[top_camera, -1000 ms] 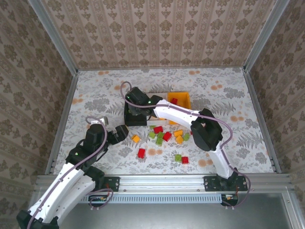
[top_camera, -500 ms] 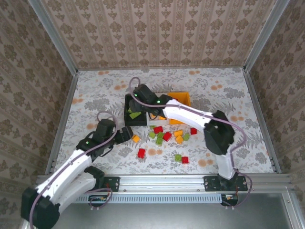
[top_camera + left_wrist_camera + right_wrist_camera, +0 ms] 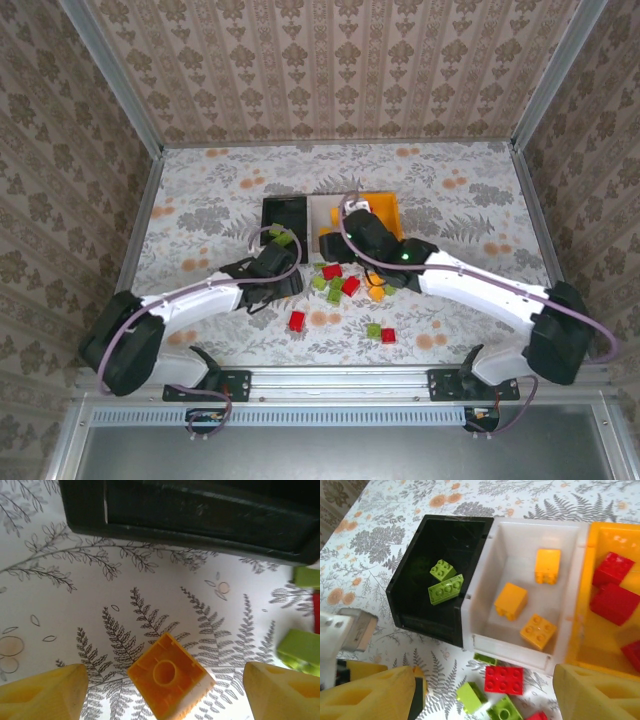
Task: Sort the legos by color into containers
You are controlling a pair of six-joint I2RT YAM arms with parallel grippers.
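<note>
Fern-print table [image 3: 150,605] | left gripper [image 3: 165,695] spread astride orange brick [image 3: 167,680]; untouched | right gripper [image 3: 485,692] spread wide; empty | brick judged light, rigid, slick; pinch opposite flat sides

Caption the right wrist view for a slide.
Mid-sort: lime green bricks in the black bin, orange bricks in the white bin, red bricks in the orange bin.

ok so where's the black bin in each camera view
top external: black bin at centre, left of the white bin.
left wrist: along the top edge.
right wrist: upper left, beside the white bin.
shared landmark: fern-print table cover before its front wall.
</note>
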